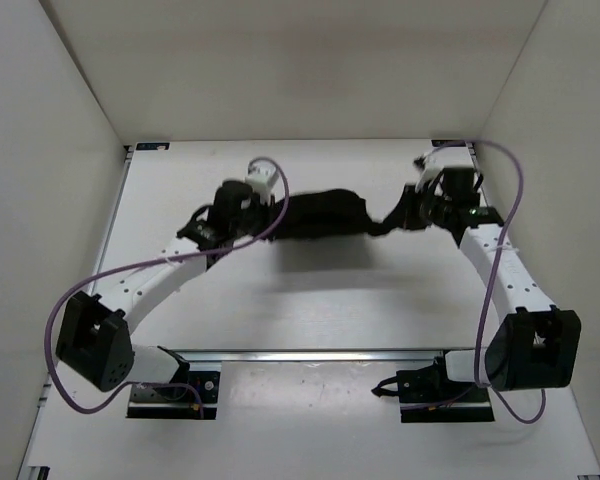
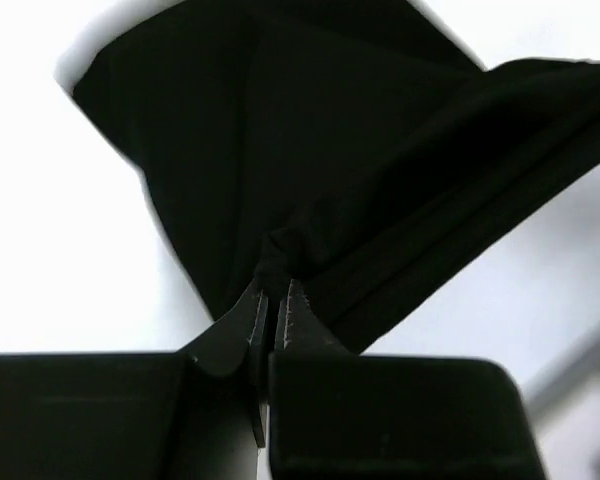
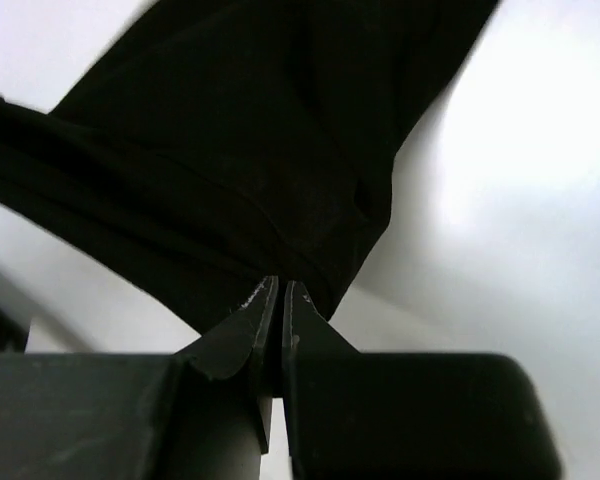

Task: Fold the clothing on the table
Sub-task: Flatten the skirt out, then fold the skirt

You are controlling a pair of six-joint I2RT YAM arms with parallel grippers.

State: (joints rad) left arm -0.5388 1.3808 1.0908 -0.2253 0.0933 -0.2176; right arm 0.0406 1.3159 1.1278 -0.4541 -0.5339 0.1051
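Both jaws pinch tight on the clothing, long axis running left-right over the table

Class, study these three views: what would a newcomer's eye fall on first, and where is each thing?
The black clothing stands out first, stretched like a band across the far half of the white table, its shadow below it. Each end is pinched in shut jaws: the left gripper at its left end, the right gripper at its right end.

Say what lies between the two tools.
The clothing spans it, pinched by the left tool and right tool; the top view shows this.
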